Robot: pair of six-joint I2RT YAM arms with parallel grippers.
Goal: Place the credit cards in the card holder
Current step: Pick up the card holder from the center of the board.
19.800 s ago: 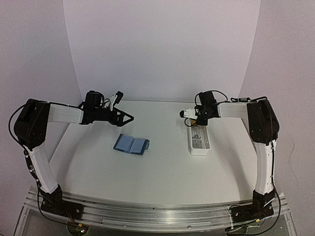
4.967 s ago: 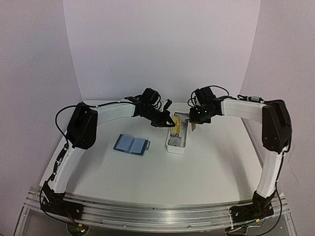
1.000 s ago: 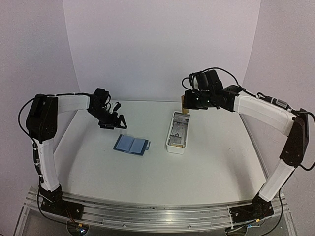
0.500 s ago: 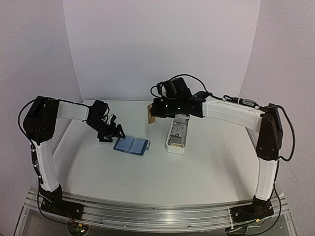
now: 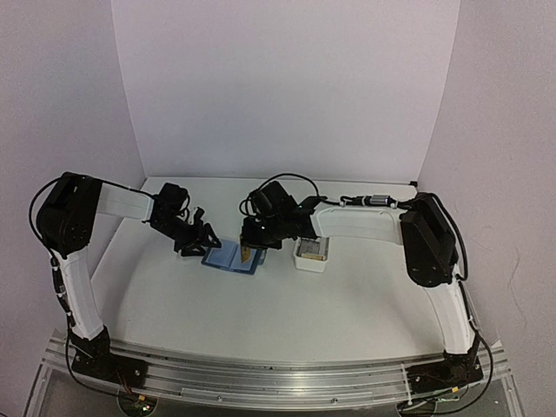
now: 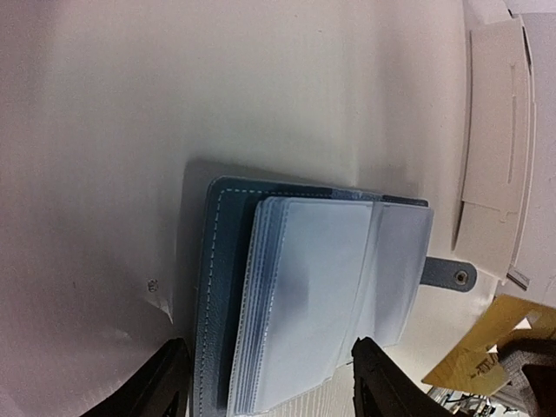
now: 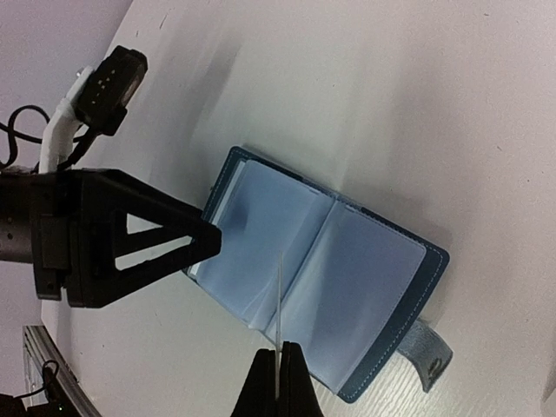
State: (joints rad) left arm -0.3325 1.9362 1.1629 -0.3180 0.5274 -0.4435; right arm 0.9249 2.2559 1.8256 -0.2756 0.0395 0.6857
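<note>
We hold tan card (image 7: 280,304) edge-down in right gripper (image 7: 280,369), pinched shut, directly above open card holder (image 7: 347,287) fold, aiming for sleeve. Our left gripper (image 6: 274,391), jaws apart, straddles holder's end, likely to steady it.

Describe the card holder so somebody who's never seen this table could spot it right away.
On the white table, look just left of the long white tray near the middle. The card holder lies open and flat there. It is the only blue thing, with clear sleeves inside and a snap tab on one edge.
</note>
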